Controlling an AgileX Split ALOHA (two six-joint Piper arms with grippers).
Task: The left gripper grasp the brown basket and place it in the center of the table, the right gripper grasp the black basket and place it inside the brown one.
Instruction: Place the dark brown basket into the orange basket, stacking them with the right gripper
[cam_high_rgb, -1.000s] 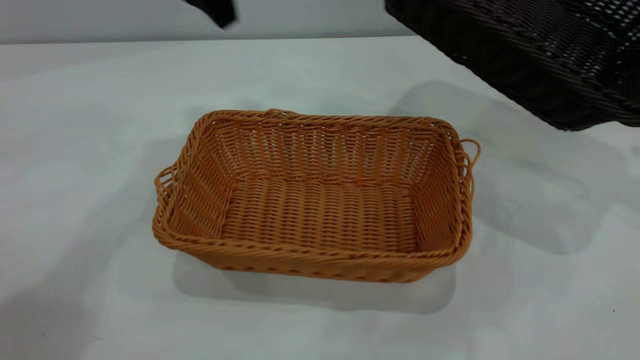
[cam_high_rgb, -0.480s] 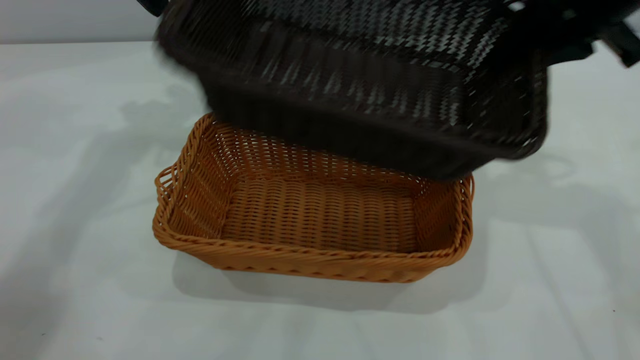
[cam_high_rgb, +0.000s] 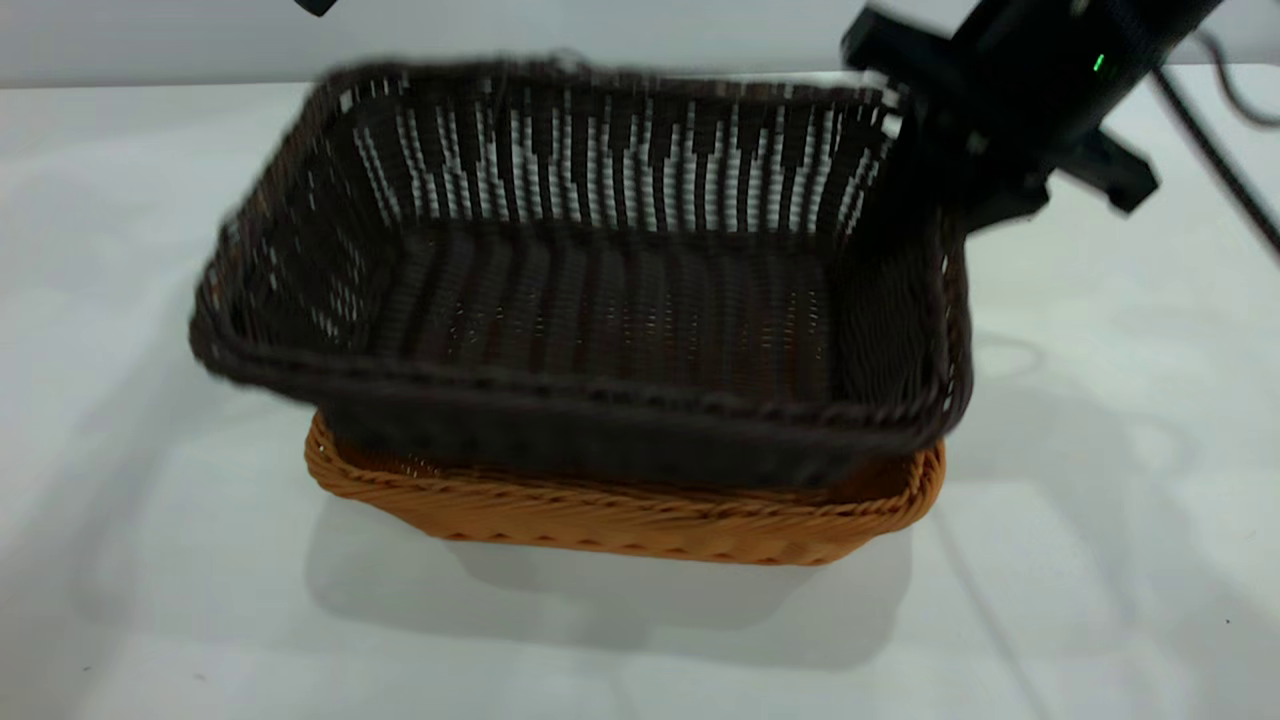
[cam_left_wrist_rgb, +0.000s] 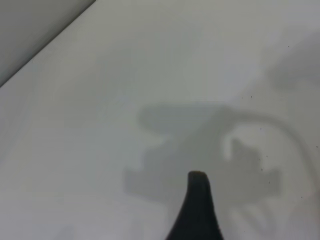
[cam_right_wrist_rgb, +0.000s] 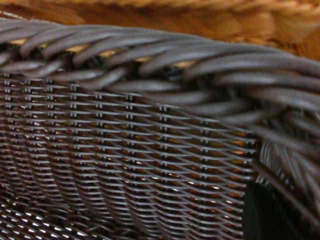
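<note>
The brown basket (cam_high_rgb: 620, 515) sits mid-table; only its front rim and wall show. The black basket (cam_high_rgb: 600, 300) hangs level right over it, its bottom sunk a little inside the brown rim and its far-left corner overhanging. My right gripper (cam_high_rgb: 925, 165) is shut on the black basket's right short end. In the right wrist view one finger (cam_right_wrist_rgb: 265, 215) lies against the dark weave (cam_right_wrist_rgb: 130, 150), with brown wicker (cam_right_wrist_rgb: 165, 17) beyond the rim. My left gripper (cam_high_rgb: 314, 5) is raised at the back left edge. One finger (cam_left_wrist_rgb: 198, 205) shows over the bare table (cam_left_wrist_rgb: 100, 100), holding nothing.
White tabletop (cam_high_rgb: 1100, 500) lies bare all round the baskets. The right arm's black body and cable (cam_high_rgb: 1215, 150) slant in from the upper right. The table's back edge meets a grey wall (cam_high_rgb: 150, 40).
The black basket came in from the upper right, swept left over the brown basket, levelled out and started down into it. The brown basket stayed put. The left gripper drew back up and left.
</note>
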